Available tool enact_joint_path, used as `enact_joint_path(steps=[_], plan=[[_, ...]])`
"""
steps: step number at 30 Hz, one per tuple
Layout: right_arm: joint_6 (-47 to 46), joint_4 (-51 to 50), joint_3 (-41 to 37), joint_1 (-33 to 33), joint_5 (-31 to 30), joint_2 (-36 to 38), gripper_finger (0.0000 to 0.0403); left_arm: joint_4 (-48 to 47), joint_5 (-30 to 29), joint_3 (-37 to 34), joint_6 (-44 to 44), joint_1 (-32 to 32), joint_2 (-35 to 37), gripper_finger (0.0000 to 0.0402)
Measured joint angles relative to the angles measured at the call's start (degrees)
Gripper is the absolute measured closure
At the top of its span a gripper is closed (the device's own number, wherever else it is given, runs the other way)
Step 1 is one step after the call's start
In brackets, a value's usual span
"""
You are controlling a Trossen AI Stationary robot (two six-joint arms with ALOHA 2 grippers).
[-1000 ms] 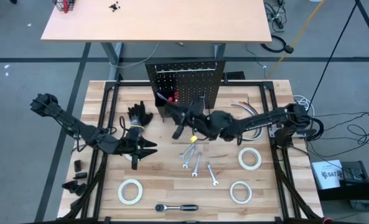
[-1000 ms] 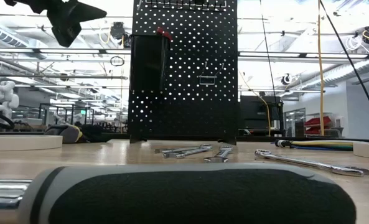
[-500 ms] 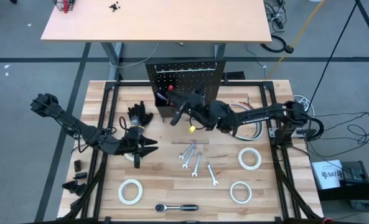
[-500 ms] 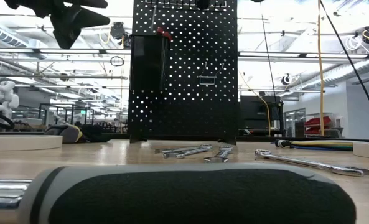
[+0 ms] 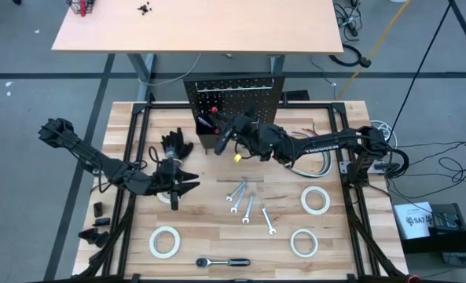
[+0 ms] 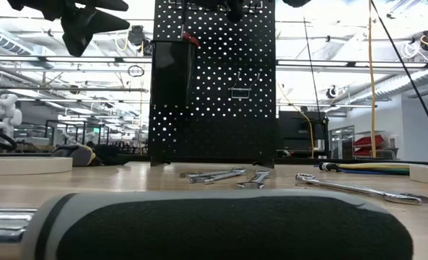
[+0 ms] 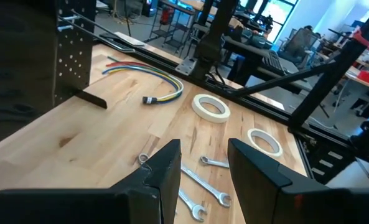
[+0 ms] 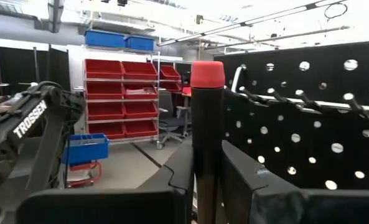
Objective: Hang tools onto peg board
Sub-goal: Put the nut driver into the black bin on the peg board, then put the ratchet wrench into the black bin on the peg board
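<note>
Left gripper (image 5: 177,185): hovering over the table's left part beside the black gloves (image 5: 175,145), fingers (image 7: 169,168) parted with nothing between them; waiting.

White tape rolls: one at front left (image 5: 163,241), one under the left gripper, two at right (image 5: 315,200).

Ratchet (image 5: 223,262): lying flat at the front edge.

Open-end wrenches (image 5: 247,201): a loose cluster at table centre, lying flat, well clear of both grippers.

Peg board (image 5: 234,108): upright at the rear centre, its box bin (image 5: 206,134) at lower left already holding a red-tipped tool.

Right gripper (image 5: 225,140): the nearer arm, reaching in from the right to the bin, clamped on a red-capped black screwdriver (image 8: 206,124). Long axis upright in the wrist view; board holes and hooks just beside it.
</note>
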State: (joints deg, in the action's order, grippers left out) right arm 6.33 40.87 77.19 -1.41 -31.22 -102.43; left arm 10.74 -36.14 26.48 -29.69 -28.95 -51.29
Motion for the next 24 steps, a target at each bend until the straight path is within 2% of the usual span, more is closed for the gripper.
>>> enact_joint_path(steps=[4,15,19,24], plan=[[-1.44,-1.08,0.0,-0.01,0.01,0.0,0.0339,0.47,-0.59,0.0,0.02,0.0,0.0,0.0267],[-3.59,-3.02,0.0,0.28,0.02,-0.02,0.0235,0.83,-0.61,0.01,0.0,0.0,0.0,0.0267],[-3.76,-1.13,0.0,1.08,0.0,-0.02,0.0217,0.74,-0.61,0.02,0.01,0.0,0.0,0.0267],[-2.19,1.95,0.0,3.11,0.03,-0.02,0.0214,0.61,-0.59,0.02,0.02,0.0,0.0,0.0267]])
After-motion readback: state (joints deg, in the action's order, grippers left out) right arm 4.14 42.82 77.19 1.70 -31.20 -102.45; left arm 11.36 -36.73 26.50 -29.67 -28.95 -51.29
